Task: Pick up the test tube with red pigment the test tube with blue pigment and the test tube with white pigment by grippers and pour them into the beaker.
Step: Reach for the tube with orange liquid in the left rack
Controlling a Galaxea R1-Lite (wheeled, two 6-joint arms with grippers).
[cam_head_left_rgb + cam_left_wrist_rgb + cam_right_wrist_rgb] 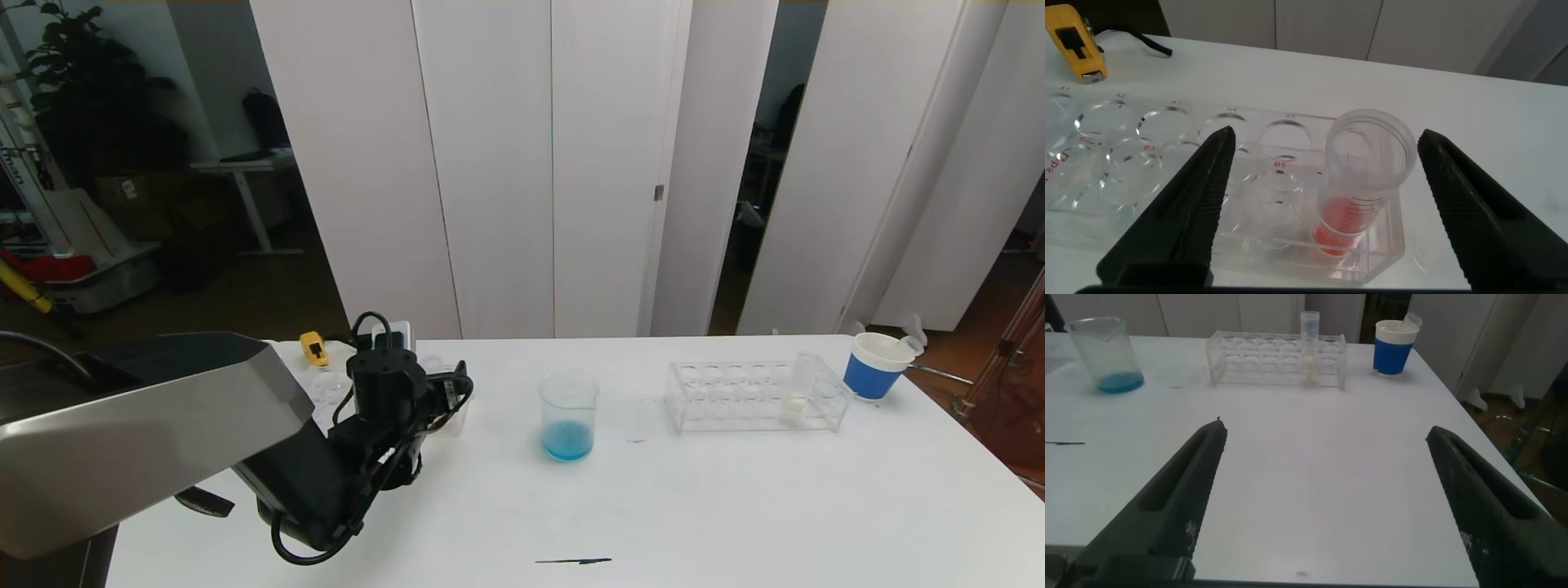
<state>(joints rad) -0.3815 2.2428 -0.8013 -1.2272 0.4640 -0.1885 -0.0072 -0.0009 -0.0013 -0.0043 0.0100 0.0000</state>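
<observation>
The beaker (568, 416) is standing upright mid-tabletop, holding sky-blue liquid at its bottom. The test tube with white pigment (793, 400) is sitting upright in a clear rack to its right. The test tube with red pigment (1360, 184) is standing upright in another clear rack's end hole.

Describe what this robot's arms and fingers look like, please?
The left arm has a bulky, angular light-grey shell, ending in a black cylindrical wrist with looping black cables. The left gripper has two flat, matte black, wedge-shaped fingers. The right gripper has similar dark tapered fingers, slightly scuffed.
</observation>
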